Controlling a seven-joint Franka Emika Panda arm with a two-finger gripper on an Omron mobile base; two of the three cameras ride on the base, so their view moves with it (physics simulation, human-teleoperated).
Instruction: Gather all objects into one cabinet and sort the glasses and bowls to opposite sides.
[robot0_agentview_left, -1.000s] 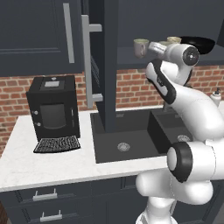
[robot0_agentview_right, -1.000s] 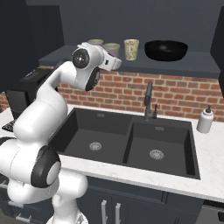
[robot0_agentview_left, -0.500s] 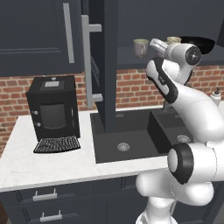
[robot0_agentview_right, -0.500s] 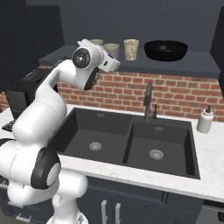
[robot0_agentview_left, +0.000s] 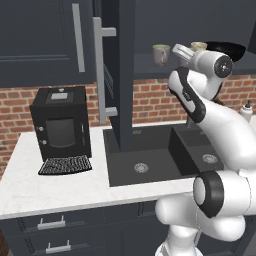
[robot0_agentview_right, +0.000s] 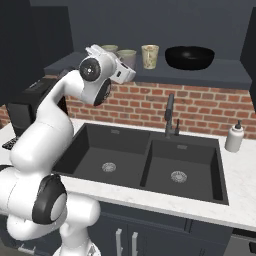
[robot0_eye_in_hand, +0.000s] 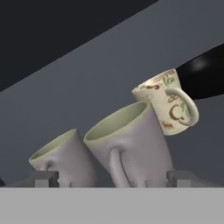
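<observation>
Since a second ago my pincer (robot0_eye_in_hand: 111, 178) has let go; it stands wide, empty, in front of the middle grey mug (robot0_eye_in_hand: 131, 146) on the cabinet shelf (robot0_agentview_right: 220, 72). Black bowl (robot0_agentview_right: 189, 57) sits right. Placement looks done; next I'd back straight out.

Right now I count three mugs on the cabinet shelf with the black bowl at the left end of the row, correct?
Not quite: the black bowl sits at the right end of the row, as the right base view shows. The three mugs, two grey mugs and the patterned mug, do stand on the cabinet shelf.
</observation>
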